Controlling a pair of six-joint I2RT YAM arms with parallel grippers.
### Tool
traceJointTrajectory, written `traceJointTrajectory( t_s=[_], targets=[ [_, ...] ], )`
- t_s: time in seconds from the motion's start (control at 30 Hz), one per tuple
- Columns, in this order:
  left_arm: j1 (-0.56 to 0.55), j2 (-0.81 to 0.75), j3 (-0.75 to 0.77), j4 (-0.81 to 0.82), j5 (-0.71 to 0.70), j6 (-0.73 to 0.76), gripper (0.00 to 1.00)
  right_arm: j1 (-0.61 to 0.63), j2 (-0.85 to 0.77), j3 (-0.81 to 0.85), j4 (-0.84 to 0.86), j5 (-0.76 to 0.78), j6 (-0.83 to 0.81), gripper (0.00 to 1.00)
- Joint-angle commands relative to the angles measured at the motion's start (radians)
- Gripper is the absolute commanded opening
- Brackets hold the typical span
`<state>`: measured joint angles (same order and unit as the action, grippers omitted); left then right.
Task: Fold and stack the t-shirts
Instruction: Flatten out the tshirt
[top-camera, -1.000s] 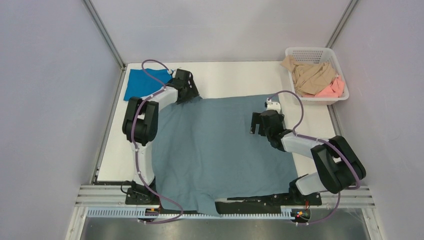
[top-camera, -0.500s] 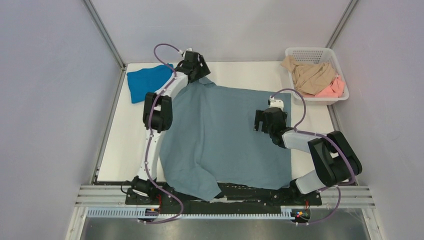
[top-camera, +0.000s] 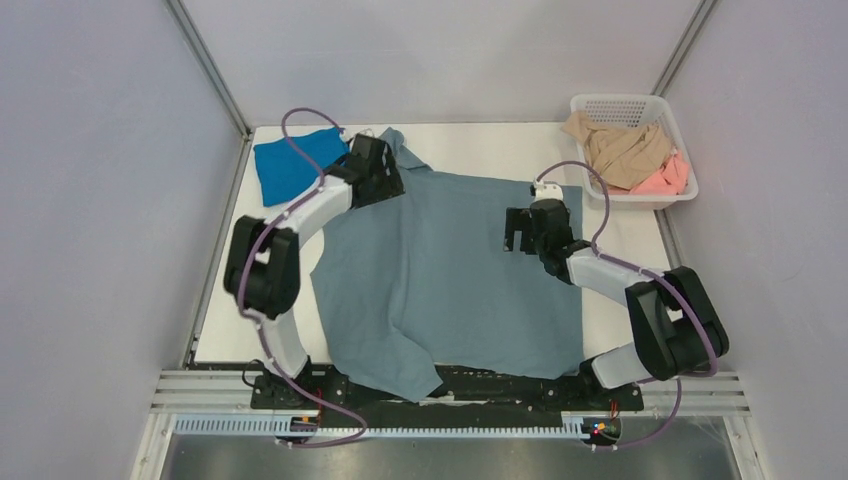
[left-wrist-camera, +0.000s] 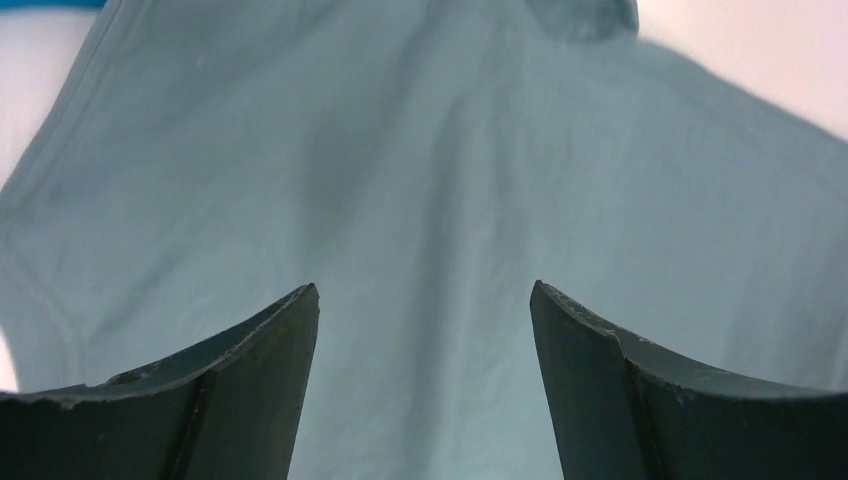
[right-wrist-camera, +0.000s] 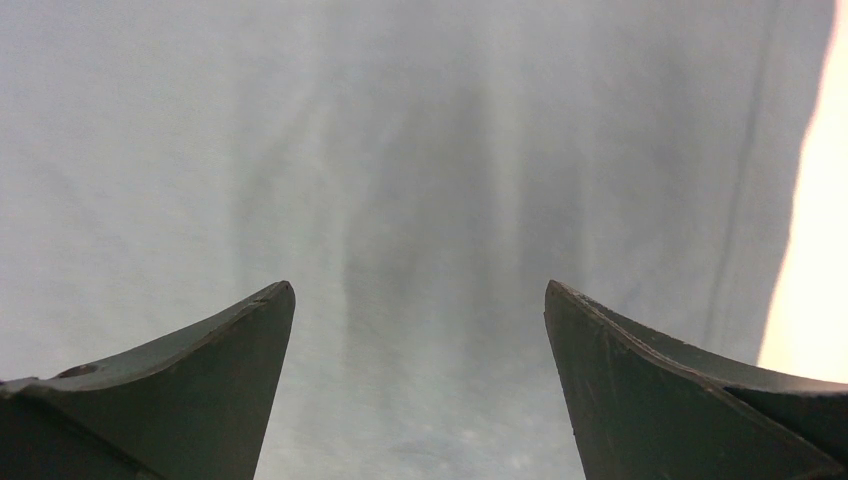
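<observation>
Two grippers, jaws spread and empty: left gripper (left-wrist-camera: 425, 300) over the grey-blue t-shirt (top-camera: 450, 270) at its far-left corner, right gripper (right-wrist-camera: 420, 290) above its far-right area. One bright blue t-shirt (top-camera: 290, 165) lies beside that far-left corner; tan t-shirt (top-camera: 620, 150) and pink t-shirt (top-camera: 665, 178) sit in a basket (top-camera: 625, 103) beyond its far-right corner

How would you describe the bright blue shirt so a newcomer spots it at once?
Look at the table, far left corner. The blue shirt lies there, beside the left gripper. It is smaller and brighter than the grey-blue shirt spread mid-table.
</observation>
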<state>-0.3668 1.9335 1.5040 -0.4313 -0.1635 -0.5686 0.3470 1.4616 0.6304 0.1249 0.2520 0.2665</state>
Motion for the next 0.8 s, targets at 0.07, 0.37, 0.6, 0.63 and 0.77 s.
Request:
traceJointTrajectory(
  t_s=[0.07,0.37,0.6,0.63,0.77],
  targets=[
    [0.003,-0.251,-0.429,0.281,0.091,-0.088,0.83,0.09,0.096,0.26,0.046,-0.229,-0.107,0.98],
    [0.004,-0.24,-0.566,0.238,0.075,-0.151,0.82,0.213,0.583,0.89,0.113,-0.295,-0.363,0.95],
    [0.004,-0.25,-0.701,0.28,0.079,-0.193,0.82,0.238,0.925,1.266,0.248,-0.307,-0.301,0.75],
    [0.004,-0.247,-0.704,0.277,0.079,-0.194,0.82,0.239,0.953,1.272,0.313,-0.294,-0.272,0.73],
    [0.004,-0.24,-0.715,0.266,0.084,-0.193,0.81,0.239,1.055,1.346,0.45,-0.259,-0.199,0.64]
  ],
)
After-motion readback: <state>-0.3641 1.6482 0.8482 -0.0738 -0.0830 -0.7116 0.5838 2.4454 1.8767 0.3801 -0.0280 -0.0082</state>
